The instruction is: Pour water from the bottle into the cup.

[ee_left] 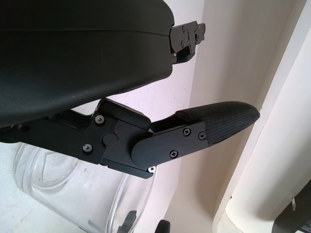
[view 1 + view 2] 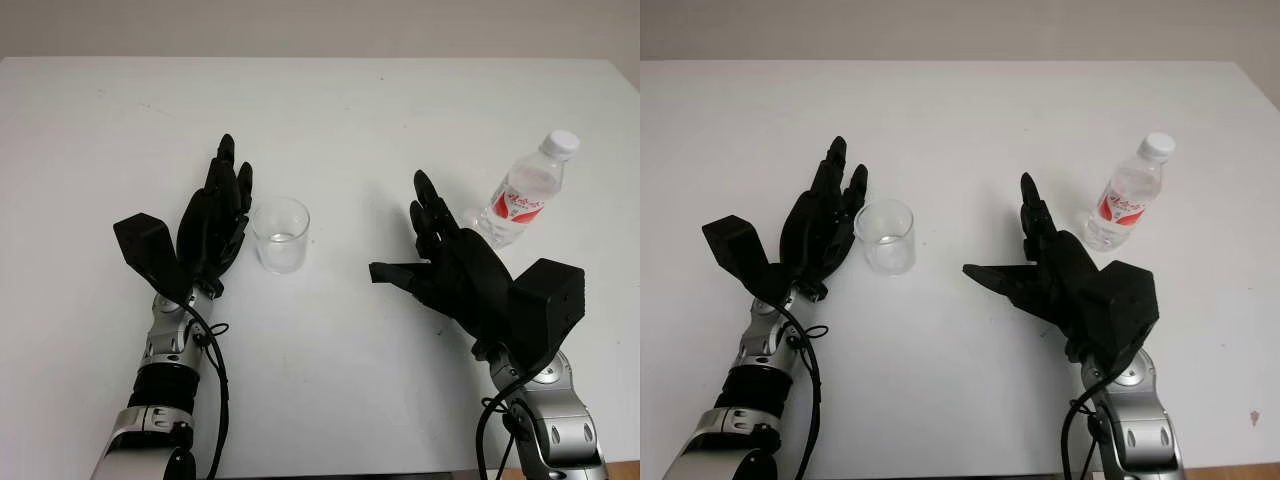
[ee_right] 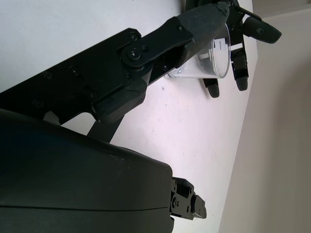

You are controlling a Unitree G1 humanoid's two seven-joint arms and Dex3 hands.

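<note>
A clear, empty-looking cup (image 2: 281,235) stands upright on the white table (image 2: 330,120), left of centre. My left hand (image 2: 216,215) is open just left of the cup, palm toward it, holding nothing; its wrist view shows the cup's glass wall (image 1: 58,184) close by. A capped water bottle (image 2: 522,193) with a red and white label stands toward the right side. My right hand (image 2: 440,250) is open a short way left of the bottle and nearer to me, apart from it. The cup (image 3: 214,58) also appears in the right wrist view, across the table.
The white table stretches wide, with its far edge (image 2: 320,58) meeting a pale wall. Bare tabletop lies between the cup and the bottle. A small dark speck (image 2: 1253,417) marks the near right corner.
</note>
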